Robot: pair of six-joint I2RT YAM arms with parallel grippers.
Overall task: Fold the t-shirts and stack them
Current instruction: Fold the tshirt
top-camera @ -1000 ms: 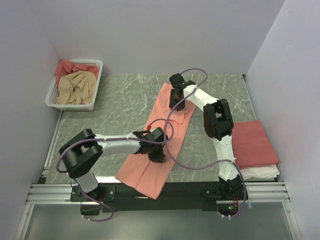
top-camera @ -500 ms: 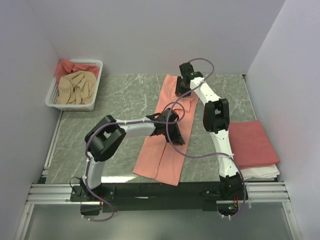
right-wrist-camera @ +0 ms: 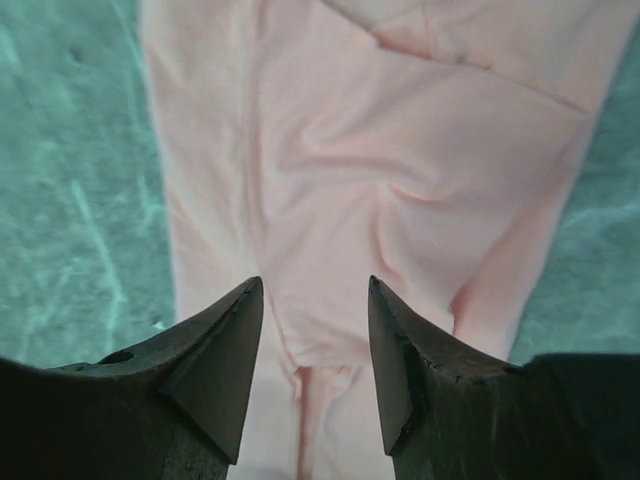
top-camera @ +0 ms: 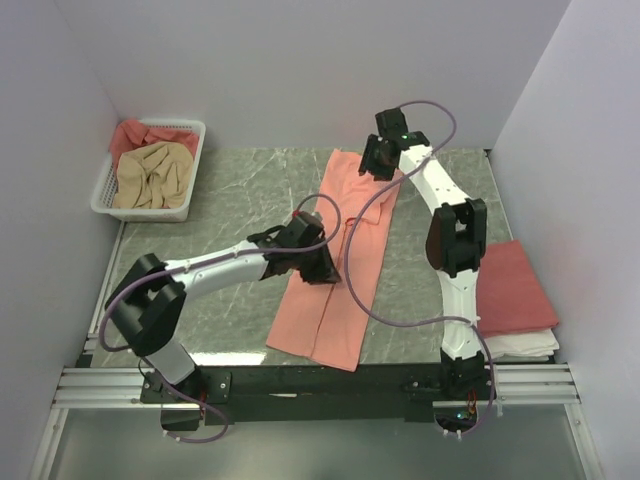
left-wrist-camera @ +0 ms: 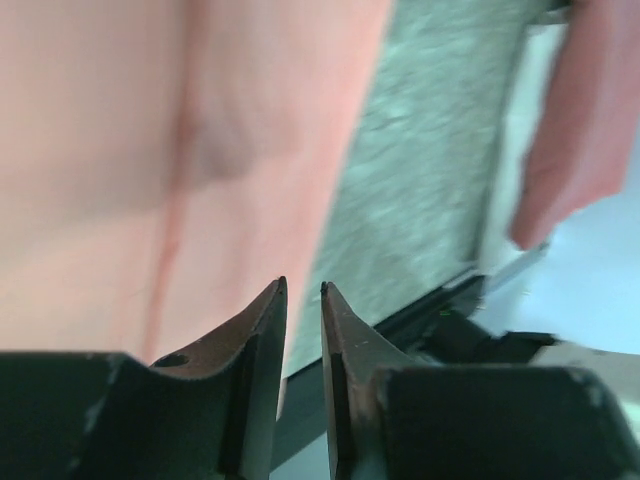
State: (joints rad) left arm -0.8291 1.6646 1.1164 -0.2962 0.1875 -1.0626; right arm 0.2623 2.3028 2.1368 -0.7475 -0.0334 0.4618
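Left gripper (top-camera: 318, 268): jaws only a slit apart and holding nothing, per the left wrist view. It hangs over the middle of the salmon-pink t-shirt (top-camera: 315, 325), on the strip's left side.

Right gripper (top-camera: 376, 165): jaws clearly apart and empty, hovering above the shirt's far end at upper centre of the top view. The right wrist view shows cloth right under and between the tips.

Key relation: the shirt lies flat on the table (top-camera: 220, 200), already narrowed to a long strip. Its long axis runs from upper centre down to lower centre of the top view, leaning slightly left toward the bottom. The right arm is nearer the upper end. The left arm is nearer the lower end, which lies below-left of its tips.

Judgement: the next step is a cross fold, end over end along that axis. Each gripper would take a corner of the same end.

Elsewhere:
- folded rose-red t-shirt (top-camera: 505, 285) on the stack at right centre
- beige t-shirt (top-camera: 150, 175) bunched in the basket (top-camera: 196, 160), upper left
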